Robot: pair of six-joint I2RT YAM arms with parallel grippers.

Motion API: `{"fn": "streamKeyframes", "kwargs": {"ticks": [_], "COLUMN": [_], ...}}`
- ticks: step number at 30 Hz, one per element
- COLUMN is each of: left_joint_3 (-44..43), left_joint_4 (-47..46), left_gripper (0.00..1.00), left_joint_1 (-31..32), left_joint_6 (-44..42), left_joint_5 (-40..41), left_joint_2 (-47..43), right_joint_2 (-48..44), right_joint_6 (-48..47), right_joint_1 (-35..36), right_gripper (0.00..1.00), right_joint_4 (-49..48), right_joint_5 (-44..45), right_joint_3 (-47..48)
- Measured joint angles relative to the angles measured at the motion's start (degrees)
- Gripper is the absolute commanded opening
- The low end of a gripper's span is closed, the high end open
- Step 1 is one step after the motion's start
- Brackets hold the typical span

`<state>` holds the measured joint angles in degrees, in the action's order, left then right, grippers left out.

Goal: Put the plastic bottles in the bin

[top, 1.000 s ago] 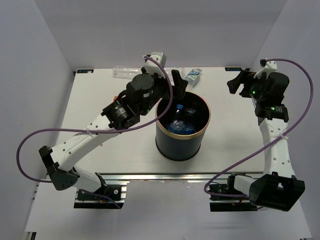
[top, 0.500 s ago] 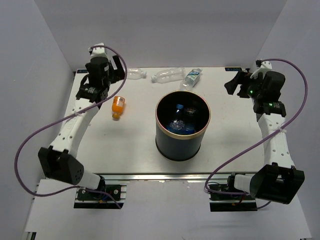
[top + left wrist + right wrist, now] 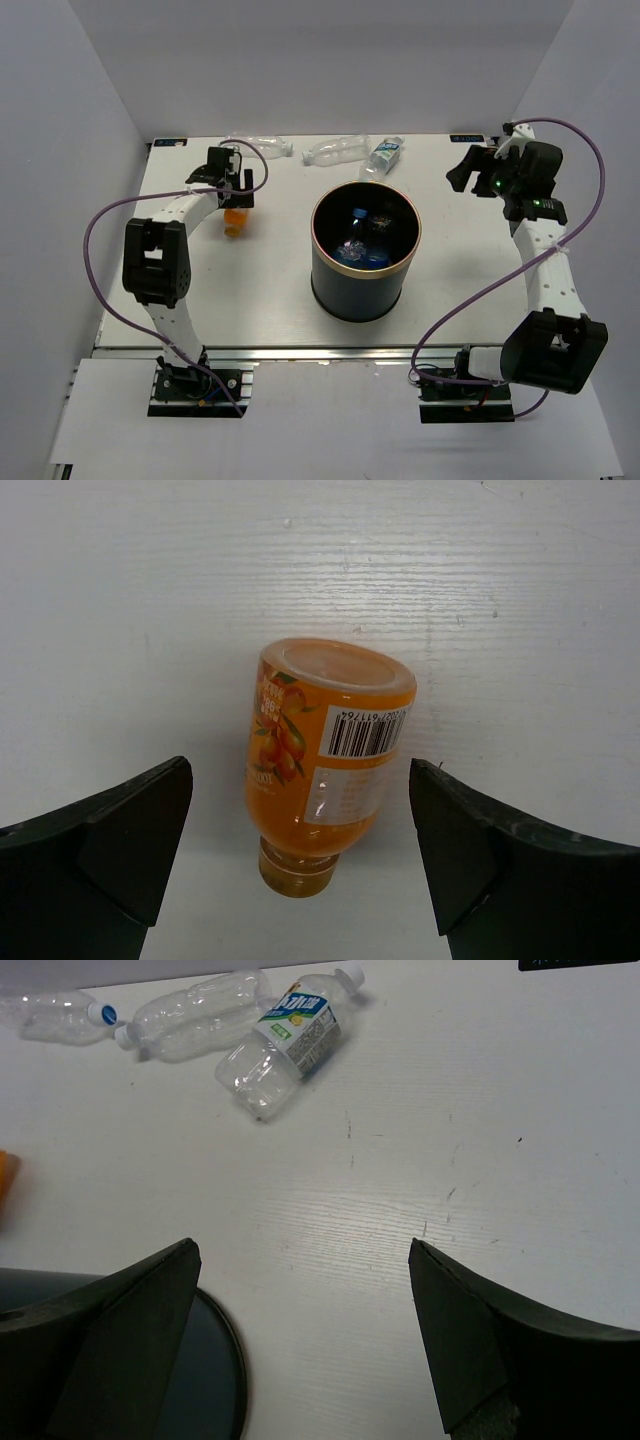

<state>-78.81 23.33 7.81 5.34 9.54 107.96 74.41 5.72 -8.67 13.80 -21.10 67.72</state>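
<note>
The short orange bottle point(image 3: 325, 765) lies on its side on the white table, cap towards my left wrist. My left gripper point(image 3: 300, 780) hovers over it, open, one finger on each side and neither touching. From above, that gripper point(image 3: 234, 200) covers part of the orange bottle point(image 3: 236, 222). The dark bin point(image 3: 414, 240) stands mid-table with several bottles point(image 3: 360, 248) inside. Two clear bottles point(image 3: 195, 1020) point(image 3: 60, 1015) and a green-white labelled bottle point(image 3: 290, 1025) lie along the back. My right gripper point(image 3: 300, 1250) is open and empty above bare table right of the bin.
The bin's dark side shows at the lower left of the right wrist view. White walls close in the table on the left, back and right. The right gripper point(image 3: 458, 172) sits near the back right corner.
My left arm swung from over the bin to the back left corner, then came down over the orange bottle. The right gripper barely moved.
</note>
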Motion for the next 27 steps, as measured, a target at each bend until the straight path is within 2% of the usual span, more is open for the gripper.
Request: {"fn": "streamKeyframes", "kwargs": {"ticks": [11,14,15,16,18,19,23,27], "left_joint_3": [1.38,1.38,1.38,1.36,0.44,-0.24,-2.64,-4.52], "left_joint_4": [-2.27,-2.19,-1.92,-1.53,-0.55,0.11,1.51,2.58], "left_gripper": [0.96,0.82,0.73,0.59,0.48,0.37,0.23,0.19], "left_joint_1": [-0.26,-0.61,-0.74,-0.9,-0.96,-0.98,-1.18,-1.09], "left_joint_6": [-0.87,-0.37,-0.26,0.04,0.04,0.22,0.96,2.93], "left_joint_5": [-0.24,-1.9,-2.45,-3.15,-4.22,-4.5,-6.16,-9.84], "left_joint_2": [2.67,5.57,6.27,6.84,6.88,6.8,4.35,-3.5], "right_joint_2": [1.9,1.9,1.9,1.81,1.64,1.51,0.66,-0.59], "right_joint_6": [-0.15,-0.17,-0.17,-0.17,-0.17,-0.17,-0.11,0.11], "right_joint_1": [0.0,0.0,0.0,0.0,0.0,0.0,-0.11,-0.59], "right_gripper": [0.89,0.9,0.89,0.89,0.89,0.89,0.89,0.89], "right_joint_4": [0.37,0.61,0.72,0.72,0.76,0.76,0.79,0.72], "right_joint_5": [-0.94,-0.85,-0.76,-0.7,-0.66,-0.63,-0.44,0.24], "right_joint_3": [1.55,1.75,1.88,1.92,1.92,1.92,1.92,1.66]}}
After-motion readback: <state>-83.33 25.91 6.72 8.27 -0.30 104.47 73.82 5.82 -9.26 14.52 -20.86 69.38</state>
